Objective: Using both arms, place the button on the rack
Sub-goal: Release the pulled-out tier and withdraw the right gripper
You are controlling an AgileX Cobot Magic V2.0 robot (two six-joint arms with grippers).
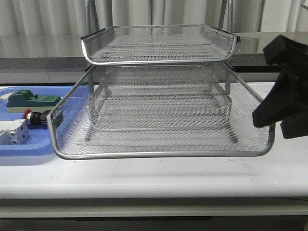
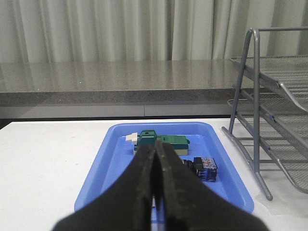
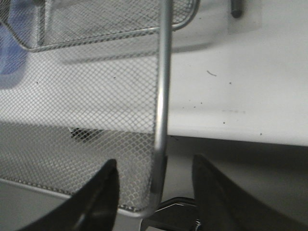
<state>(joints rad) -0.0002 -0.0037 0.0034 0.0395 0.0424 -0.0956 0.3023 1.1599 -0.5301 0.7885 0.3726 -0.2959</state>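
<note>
The button (image 1: 35, 118), with a red head and black collar, lies in the blue tray (image 1: 29, 151) left of the rack (image 1: 159, 154). In the left wrist view its blue-black body (image 2: 206, 167) shows just past my shut, empty left gripper (image 2: 154, 150), which hovers over the near part of the tray. The left gripper is out of the front view. My right gripper (image 1: 270, 111) is at the rack's right front corner. In the right wrist view it (image 3: 155, 169) is open, with the lower tier's rim wire (image 3: 162, 96) running between its fingers, which do not touch it.
A green block (image 2: 161, 141) lies at the far end of the blue tray (image 2: 231, 178). A white-grey boxy part (image 1: 13, 133) lies at its front. The rack's legs and frame (image 2: 250, 96) stand right of the tray. A grey ledge and curtains are behind.
</note>
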